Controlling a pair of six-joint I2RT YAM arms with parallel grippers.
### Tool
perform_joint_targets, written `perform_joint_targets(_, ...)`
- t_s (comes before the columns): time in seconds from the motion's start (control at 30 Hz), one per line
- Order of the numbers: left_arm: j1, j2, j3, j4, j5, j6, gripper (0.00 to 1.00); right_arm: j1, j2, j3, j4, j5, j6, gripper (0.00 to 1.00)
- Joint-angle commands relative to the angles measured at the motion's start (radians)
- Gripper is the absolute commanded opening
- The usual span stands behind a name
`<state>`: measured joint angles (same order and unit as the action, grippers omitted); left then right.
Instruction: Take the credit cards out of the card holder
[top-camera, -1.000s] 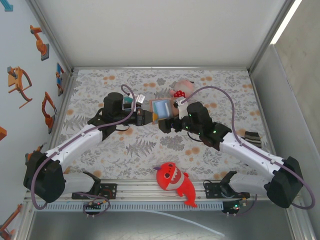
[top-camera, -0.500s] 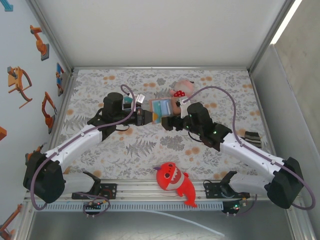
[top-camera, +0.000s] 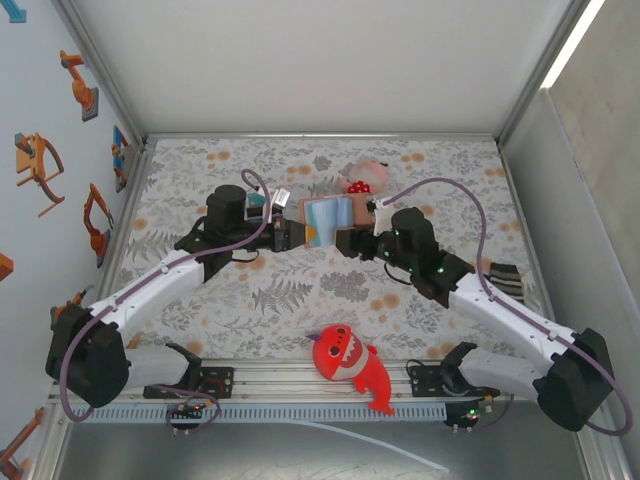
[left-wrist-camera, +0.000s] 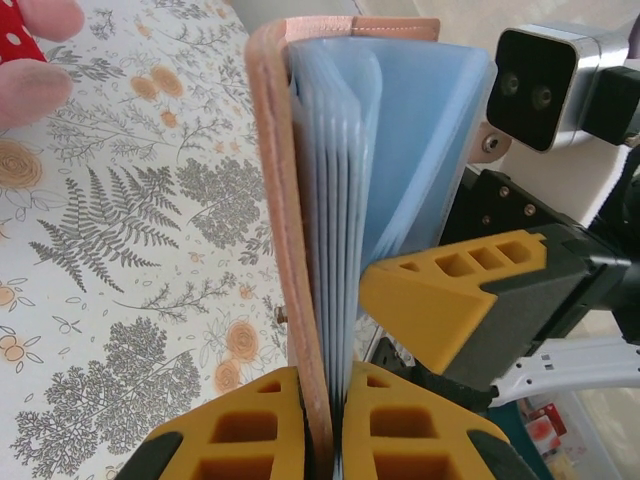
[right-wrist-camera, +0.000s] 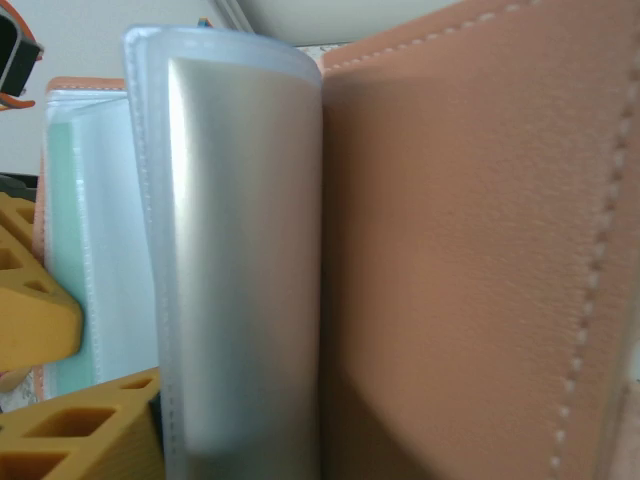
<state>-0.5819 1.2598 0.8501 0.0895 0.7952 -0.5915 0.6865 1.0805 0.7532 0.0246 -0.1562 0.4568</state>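
The tan card holder (top-camera: 327, 217) stands open above the middle of the table, its blue-grey sleeves facing up. My left gripper (top-camera: 297, 235) is shut on its left edge; in the left wrist view the yellow pads (left-wrist-camera: 250, 430) pinch the tan cover (left-wrist-camera: 283, 200) and several sleeves (left-wrist-camera: 400, 150). My right gripper (top-camera: 352, 241) is at the holder's right flap. One of its yellow fingers (left-wrist-camera: 450, 300) lies against the outer sleeve. In the right wrist view the tan flap (right-wrist-camera: 480, 250) and a clear sleeve (right-wrist-camera: 240, 260) partly hide the jaws. A pale teal credit card (right-wrist-camera: 70, 250) sits in a sleeve behind.
A pink plush with a red spotted outfit (top-camera: 360, 178) lies just behind the holder. A red shark plush (top-camera: 350, 365) rests near the front rail. A striped block (top-camera: 505, 275) lies at the right edge, and small items (top-camera: 272, 199) sit by the left wrist.
The right gripper has shifted right and slightly back, and the holder's right flap has swung wider open with it. The left arm and its grip have stayed put.
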Motion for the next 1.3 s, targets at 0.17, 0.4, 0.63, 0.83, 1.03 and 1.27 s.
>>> perform_joint_targets(0.17,-0.004,-0.039,0.025,0.003,0.041,0.031,0.00,-0.032,-0.011,-0.025,0.072,-0.042,0.040,0.62)
perform_joint_targets(0.4,-0.004,-0.033,0.171,-0.349,-0.081,0.184,0.00,-0.057,-0.005,-0.042,0.051,-0.004,0.058,0.67)
perform_joint_targets(0.63,-0.006,0.029,0.352,-0.732,-0.359,0.273,0.00,-0.077,-0.019,-0.063,0.015,0.039,0.080,0.74)
perform_joint_targets(0.83,-0.052,0.086,0.487,-0.939,-0.627,0.317,0.00,-0.077,-0.044,-0.052,-0.035,0.065,0.076,0.75)
perform_joint_targets(1.03,-0.111,0.143,0.533,-0.955,-0.660,0.316,0.00,-0.077,-0.056,-0.042,-0.061,0.065,0.084,0.73)
perform_joint_targets(1.27,-0.157,0.169,0.506,-0.856,-0.587,0.298,0.00,-0.075,-0.042,-0.032,0.003,-0.047,0.124,0.61)
